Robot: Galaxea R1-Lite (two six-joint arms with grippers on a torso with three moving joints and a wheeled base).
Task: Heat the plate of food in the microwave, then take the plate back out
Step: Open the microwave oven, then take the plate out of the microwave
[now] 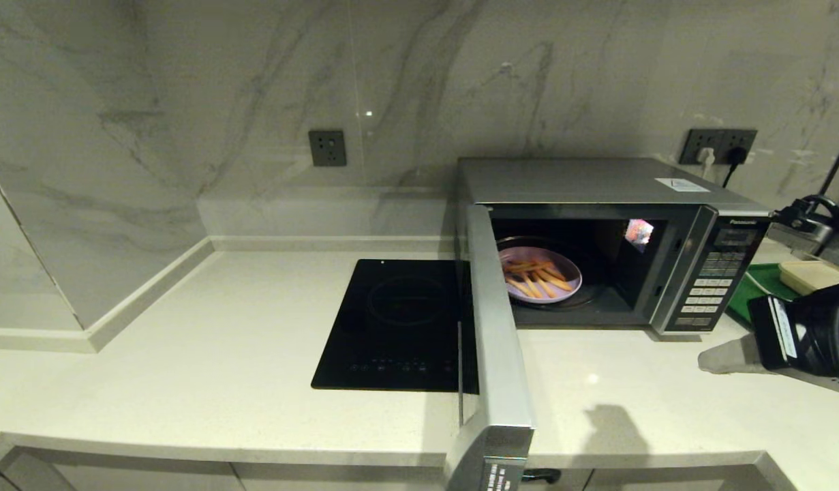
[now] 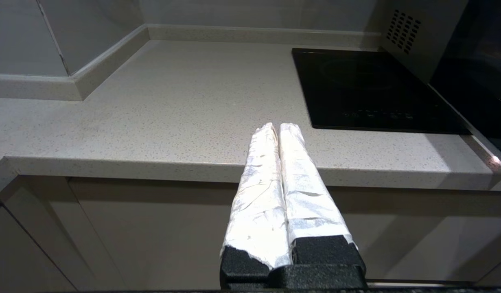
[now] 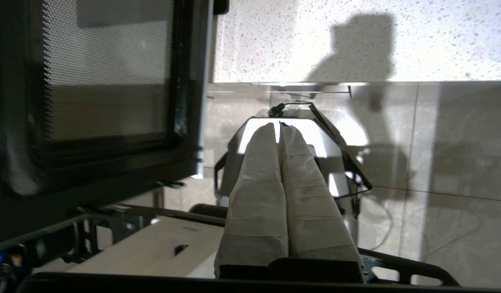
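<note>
The silver-grey microwave (image 1: 664, 204) stands at the back right of the counter with its door (image 1: 497, 341) swung wide open toward me. Inside, on the turntable, sits the lilac plate of food (image 1: 540, 274) with its orange sticks. My right gripper (image 1: 707, 360) hovers in front of the counter's front edge, shut and empty, well away from the plate. The right wrist view shows the shut right gripper (image 3: 279, 126) beside the door's dark mesh window (image 3: 103, 93). My left gripper (image 2: 276, 126) is shut and empty, held below and in front of the counter edge.
A flat black induction hob (image 1: 399, 327) lies left of the open door. A green tray (image 1: 760, 286) and a cream rectangular container (image 1: 811, 276) sit right of the microwave, behind my right arm. The door overhangs the counter's front edge (image 1: 255, 453).
</note>
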